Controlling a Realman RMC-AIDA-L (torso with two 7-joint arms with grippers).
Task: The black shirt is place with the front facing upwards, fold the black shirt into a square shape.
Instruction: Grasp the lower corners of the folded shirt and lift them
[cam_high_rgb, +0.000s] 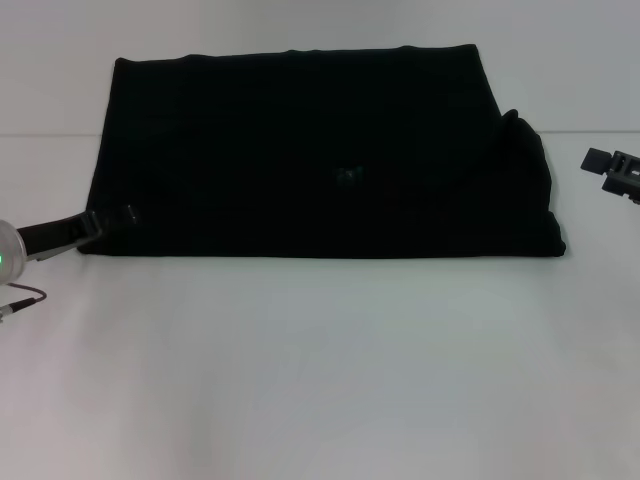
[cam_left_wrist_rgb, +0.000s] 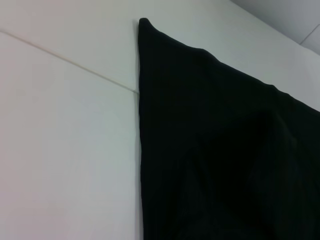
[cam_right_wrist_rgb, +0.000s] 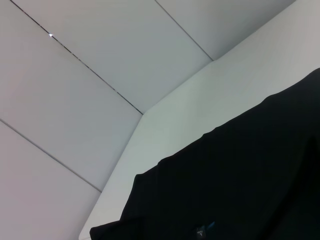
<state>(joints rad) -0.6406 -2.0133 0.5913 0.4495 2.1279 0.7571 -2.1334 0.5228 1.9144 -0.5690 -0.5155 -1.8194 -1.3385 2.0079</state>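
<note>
In the head view the black shirt lay as a wide folded rectangle across the upper frame. The left gripper sat at its lower-left corner — grip state unclear. The right gripper hung apart at the right edge — open. Both wrist views showed only cloth, table and wall. Judged mid-fold; next, carry the left side over rightward to square it.

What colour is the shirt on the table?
Plain black; the shirt shows best in the head view.

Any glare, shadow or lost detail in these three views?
Head view: even light, no glare on the table; the shirt reads near solid black, its folds barely visible. Left wrist view: soft creases show in the shirt. Right wrist view: no glare, faint small mark on cloth.
</note>
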